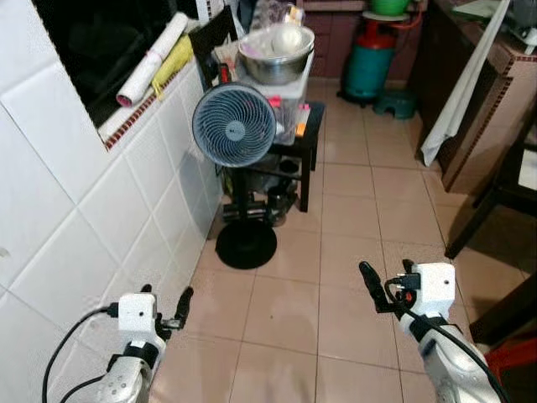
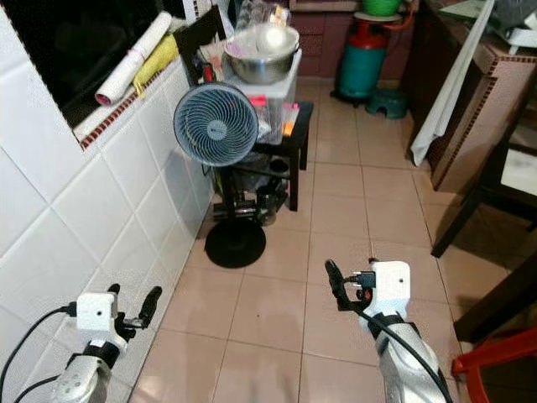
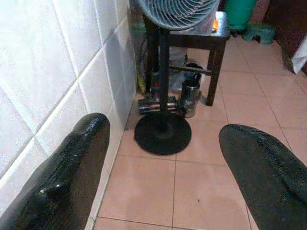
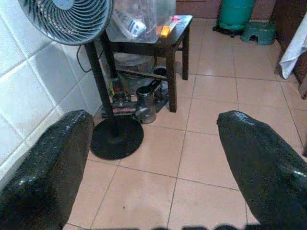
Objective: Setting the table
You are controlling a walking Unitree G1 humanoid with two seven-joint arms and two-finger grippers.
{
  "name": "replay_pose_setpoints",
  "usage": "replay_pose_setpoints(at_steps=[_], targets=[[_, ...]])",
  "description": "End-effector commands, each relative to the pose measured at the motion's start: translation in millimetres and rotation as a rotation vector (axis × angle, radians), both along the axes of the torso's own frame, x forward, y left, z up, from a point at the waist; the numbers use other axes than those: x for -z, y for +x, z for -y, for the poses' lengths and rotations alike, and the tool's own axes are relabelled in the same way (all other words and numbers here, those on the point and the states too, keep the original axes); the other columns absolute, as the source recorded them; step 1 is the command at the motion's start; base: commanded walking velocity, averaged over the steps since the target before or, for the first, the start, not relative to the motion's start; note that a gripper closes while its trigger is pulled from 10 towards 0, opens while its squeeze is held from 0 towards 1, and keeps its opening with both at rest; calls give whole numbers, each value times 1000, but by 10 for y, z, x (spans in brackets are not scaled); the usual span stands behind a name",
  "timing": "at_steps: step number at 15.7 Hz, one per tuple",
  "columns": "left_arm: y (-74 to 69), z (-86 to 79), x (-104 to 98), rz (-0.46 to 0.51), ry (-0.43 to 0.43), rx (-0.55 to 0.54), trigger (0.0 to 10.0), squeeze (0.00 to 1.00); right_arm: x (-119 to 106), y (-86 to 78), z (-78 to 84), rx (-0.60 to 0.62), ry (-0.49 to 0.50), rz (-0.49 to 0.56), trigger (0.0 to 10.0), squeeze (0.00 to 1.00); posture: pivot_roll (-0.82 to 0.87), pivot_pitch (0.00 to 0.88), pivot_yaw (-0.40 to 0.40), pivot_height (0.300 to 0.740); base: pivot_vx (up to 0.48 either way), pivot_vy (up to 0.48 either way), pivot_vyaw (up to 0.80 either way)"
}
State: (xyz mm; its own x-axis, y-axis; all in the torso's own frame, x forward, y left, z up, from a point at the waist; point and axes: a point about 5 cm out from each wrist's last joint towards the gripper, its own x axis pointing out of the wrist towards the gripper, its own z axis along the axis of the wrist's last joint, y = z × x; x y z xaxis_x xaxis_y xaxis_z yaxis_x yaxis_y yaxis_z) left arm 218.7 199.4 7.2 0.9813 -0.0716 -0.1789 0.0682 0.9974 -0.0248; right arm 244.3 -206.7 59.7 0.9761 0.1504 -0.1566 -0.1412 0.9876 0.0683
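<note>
Tableware for the setting is not yet in hand: the left gripper (image 1: 183, 304) and right gripper (image 1: 373, 285) hover over the pink tiled floor (image 1: 336, 252), jaws spread and empty, probably carried ready while walking. At twelve o'clock a round steel bowl (image 1: 275, 54) tops a clear plastic box on a small black bench (image 1: 309, 126), behind a grey pedestal fan (image 1: 234, 126) beside the white tiled wall (image 1: 101, 210).

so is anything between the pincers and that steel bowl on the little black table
Yes. The pedestal fan stands on the floor in front of the black table, partly covering the plastic box under the steel bowl. Both pincers, left and right, hang open and empty over bare tiles.
</note>
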Motion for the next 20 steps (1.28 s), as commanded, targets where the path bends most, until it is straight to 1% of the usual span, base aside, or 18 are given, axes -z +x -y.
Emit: replay_pose_setpoints(at_steps=[1,2,3,5,6,7,8,9,10,11,12,13,14,17,20], targets=[[22,-12,-78,11,3,22,10000,0,-58,-40,-28,-2,12,7,10000,0,-24,0,37,740,0,0,0],[22,-8,-80,11,-8,20,10000,0,-76,-48,-22,7,-5,25,10000,0,-23,0,36,740,0,0,0],[23,-12,-85,6,-22,-4,10000,0,-86,-52,-30,28,-2,29,10000,0,-26,0,37,740,0,0,0],[40,26,-119,27,-72,-17,10000,0,-68,-39,-104,58,12,26,10000,0,-28,0,37,740,0,0,0],[45,62,-151,50,-110,-12,10000,0,-47,-28,-240,62,30,9,10000,0,-28,0,36,740,0,0,0],[37,84,-163,49,-124,2,10000,0,-47,-35,-313,54,39,-3,10000,0,-30,0,34,740,0,0,-556],[30,97,-173,47,-138,10,10000,0,-61,-42,-338,46,29,-3,10000,0,-31,0,33,740,0,0,-800],[30,97,-173,47,-138,10,10000,0,-61,-42,-338,46,29,-3,10000,0,-31,0,33,740,0,0,-800],[38,92,-136,26,-135,6,10000,0,-56,-7,-282,72,20,-11,10000,0,-38,0,33,740,0,0,-800],[49,78,-118,21,-115,4,10000,0,-56,11,-281,76,19,-12,10000,0,-40,0,32,740,0,0,-800],[67,73,-96,18,-108,3,10000,0,-79,34,-327,60,19,-3,10000,0,-43,0,31,740,0,0,-800],[87,73,-73,9,-118,2,10000,0,-113,54,-377,42,15,9,10000,0,-43,0,30,740,0,0,-800],[102,76,-55,0,-139,6,10000,0,-122,62,-393,42,15,9,10000,0,-43,0,30,740,0,0,-800],[108,73,-42,-4,-152,13,10000,0,-120,60,-384,49,15,0,10000,0,-40,0,32,740,0,0,-800],[118,63,-47,0,-157,36,10000,0,-122,77,-408,49,17,1,10000,0,-36,0,40,740,0,0,-800]])
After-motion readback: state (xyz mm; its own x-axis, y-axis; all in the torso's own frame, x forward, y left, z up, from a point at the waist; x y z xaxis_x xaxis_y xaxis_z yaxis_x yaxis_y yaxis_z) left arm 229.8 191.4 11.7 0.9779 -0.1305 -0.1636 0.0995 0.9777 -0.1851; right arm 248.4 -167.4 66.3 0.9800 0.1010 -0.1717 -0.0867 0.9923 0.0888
